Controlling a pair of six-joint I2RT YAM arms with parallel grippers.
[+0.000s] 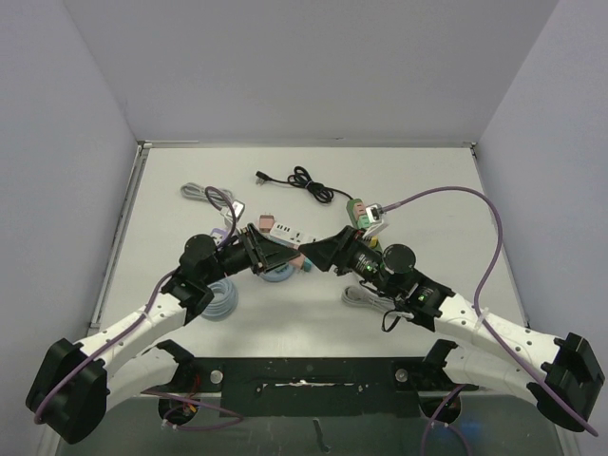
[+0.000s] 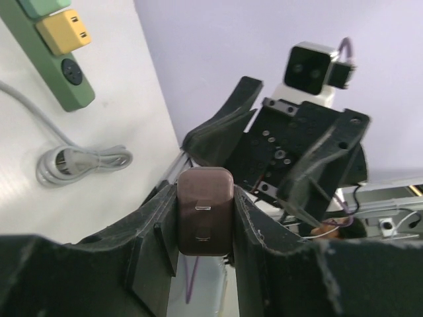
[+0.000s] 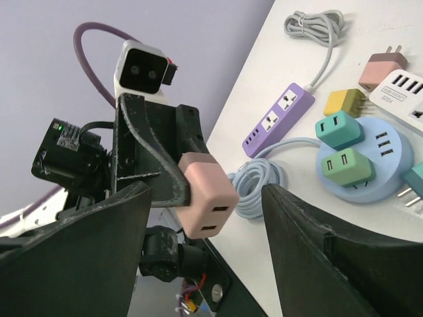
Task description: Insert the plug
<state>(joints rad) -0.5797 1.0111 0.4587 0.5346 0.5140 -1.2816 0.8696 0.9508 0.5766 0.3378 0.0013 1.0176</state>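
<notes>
Nearest us: dusty-pink, round-cornered plastic plug block (image 2: 205, 211), two slots in its face, wedged between the black fingers (image 2: 152, 244) of the left gripper (image 2: 205, 228).
Left gripper: clenched on the plug block, holding it up off the white table (image 1: 427, 166).
Right gripper (image 2: 234, 170): released; its jaws stand spread wide, one on either side of the block, touching nothing.
Plug position: mid-table in the overhead view, raised between the two wrists.
Sockets on offer: round pale-blue socket hub (image 3: 383, 175) at about eight o'clock from the plug, white multi-socket strip (image 1: 285, 231) at eleven o'clock, green power strip (image 2: 49, 72) at one o'clock.
Prongs: hidden from us; we cannot tell which way they face.
Step in hand: we judge that the left arm alone carries the plug and that insertion is not yet begun.
Next move: the right gripper needs to close on the plug block, and the left then to let go. The arm holding the plug then needs to aim the prongs at a free socket, square them up and press straight in. We cannot tell which socket is meant.
</notes>
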